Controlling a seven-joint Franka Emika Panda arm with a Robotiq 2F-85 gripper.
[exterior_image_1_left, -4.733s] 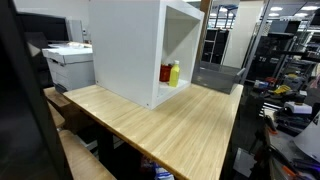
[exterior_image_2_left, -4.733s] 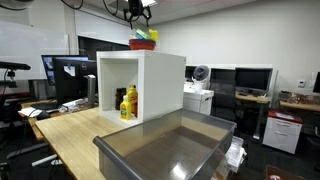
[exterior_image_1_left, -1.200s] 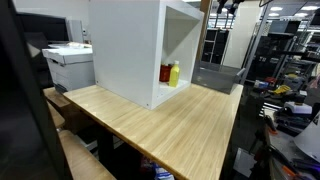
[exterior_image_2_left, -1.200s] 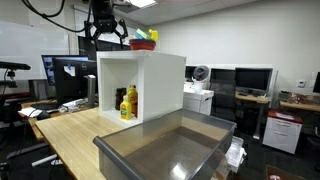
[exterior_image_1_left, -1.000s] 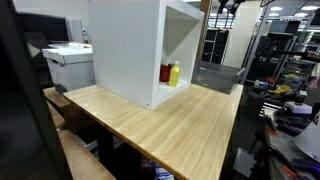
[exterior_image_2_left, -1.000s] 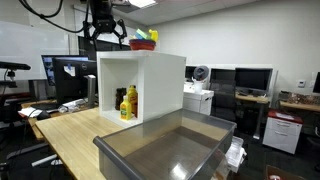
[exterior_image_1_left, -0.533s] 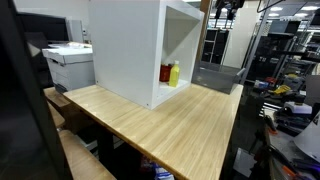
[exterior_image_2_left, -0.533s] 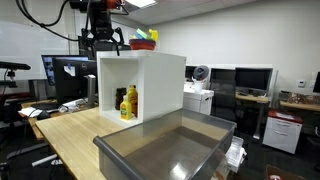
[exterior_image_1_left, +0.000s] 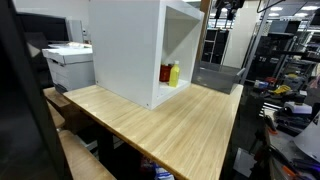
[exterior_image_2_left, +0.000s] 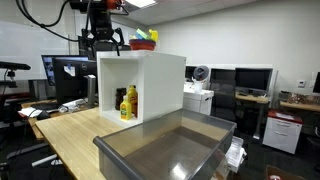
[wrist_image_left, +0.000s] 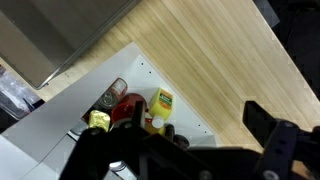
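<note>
Cabinet (exterior_image_2_left: 160, 85), white, open-fronted, stands on the wooden table (exterior_image_1_left: 170, 125). We see it in both exterior views. The gripper (exterior_image_2_left: 103, 44) hangs in front of the cabinet, about level with its top, not touching it, with its jaws spread wide and nothing between them. In the wrist view the dark fingers (wrist_image_left: 283, 140) frame the shot from below, far apart, looking down past the cabinet front.

On the cabinet top, just beside the gripper, sits a red bowl (exterior_image_2_left: 143, 43) with yellow and green items in it; we can't tell what they are. Inside the cabinet, a yellow bottle (exterior_image_1_left: 175, 72) stands upright next to a red container (exterior_image_1_left: 166, 73), touching or nearly so. The wrist view shows more dark containers packed beside them, too blurred to name.

A grey bin (exterior_image_2_left: 170, 150) sits in the foreground, right next to the cabinet. A white storage box (exterior_image_1_left: 68, 62) stands behind the table.
</note>
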